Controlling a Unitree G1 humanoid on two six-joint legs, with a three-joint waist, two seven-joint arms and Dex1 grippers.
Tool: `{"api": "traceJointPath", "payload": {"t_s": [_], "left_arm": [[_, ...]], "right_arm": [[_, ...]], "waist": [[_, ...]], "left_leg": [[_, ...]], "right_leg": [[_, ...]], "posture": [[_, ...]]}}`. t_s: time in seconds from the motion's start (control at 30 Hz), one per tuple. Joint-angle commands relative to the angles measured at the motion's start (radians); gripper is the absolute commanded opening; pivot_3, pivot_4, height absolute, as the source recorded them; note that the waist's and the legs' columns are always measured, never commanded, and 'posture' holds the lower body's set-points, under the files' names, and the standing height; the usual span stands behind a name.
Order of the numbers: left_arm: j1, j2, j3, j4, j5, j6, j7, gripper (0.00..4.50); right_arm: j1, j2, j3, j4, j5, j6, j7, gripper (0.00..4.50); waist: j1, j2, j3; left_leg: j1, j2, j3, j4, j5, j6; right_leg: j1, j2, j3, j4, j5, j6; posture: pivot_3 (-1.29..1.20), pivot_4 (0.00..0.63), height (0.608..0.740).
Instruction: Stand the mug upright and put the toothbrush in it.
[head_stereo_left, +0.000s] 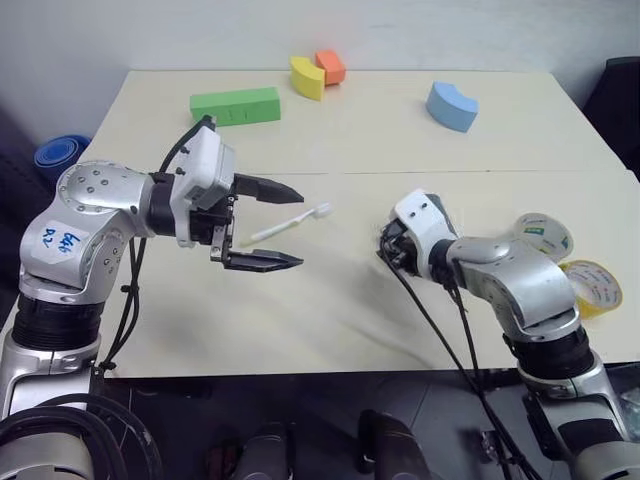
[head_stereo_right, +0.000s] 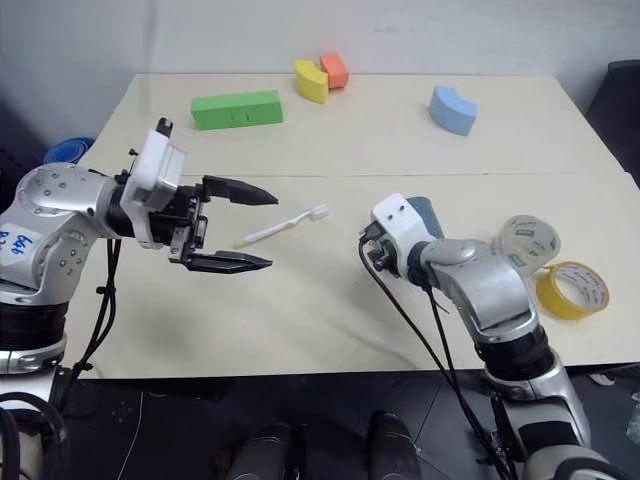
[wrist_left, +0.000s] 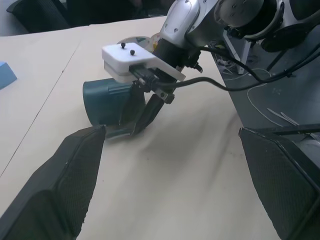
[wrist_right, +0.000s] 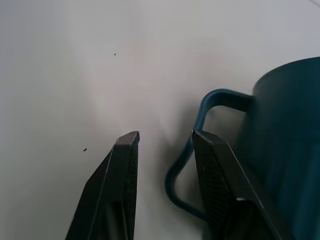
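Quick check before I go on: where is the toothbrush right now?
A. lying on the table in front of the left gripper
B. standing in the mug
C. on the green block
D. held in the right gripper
A: the toothbrush lies flat on the table, just beyond the left gripper's open fingers.

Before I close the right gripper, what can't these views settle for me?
- Mug: in the head views the right gripper and wrist cover most of it; a teal sliver shows.
- Grip: in the right wrist view one finger overlaps the handle; through the loop or in front, unclear.
- Mug opening: faces away in the left wrist view.
- Toothbrush bristles: too small.
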Motion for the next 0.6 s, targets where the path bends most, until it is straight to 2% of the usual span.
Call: {"api": "traceJointPath", "payload": {"t_s": [0.03,0.3,0.6], "left_arm": [[-0.017,-0.002,0.009,0.002,0.006,-0.023,-0.006,4.5],[-0.01,-0.007,0.01,-0.001,0.007,-0.027,-0.006,4.5],[-0.007,-0.005,0.017,0.0,0.011,-0.031,-0.005,4.5]], "right_arm": [[0.001,-0.003,0.006,0.041,-0.031,-0.053,-0.015,1.71],[-0.018,-0.032,0.015,0.122,-0.072,-0.123,0.0,1.71],[-0.047,-0.043,0.007,-0.118,-0.054,0.007,-0.01,1.71]], "waist": [[0.0,0.0,0.0],[0.0,0.0,0.0],[-0.002,0.0,0.0]], "left_leg": [[0.0,0.0,0.0,0.0,0.0,0.0],[0.0,0.0,0.0,0.0,0.0,0.0],[0.0,0.001,0.001,0.0,0.0,0.0]], "right_leg": [[0.0,0.0,0.0,0.0,0.0,0.0],[0.0,0.0,0.0,0.0,0.0,0.0],[-0.001,0.0,0.0,0.0,0.0,0.0]], "posture": [[0.0,0.15,0.74],[0.0,0.15,0.74],[0.0,0.15,0.74]]}}
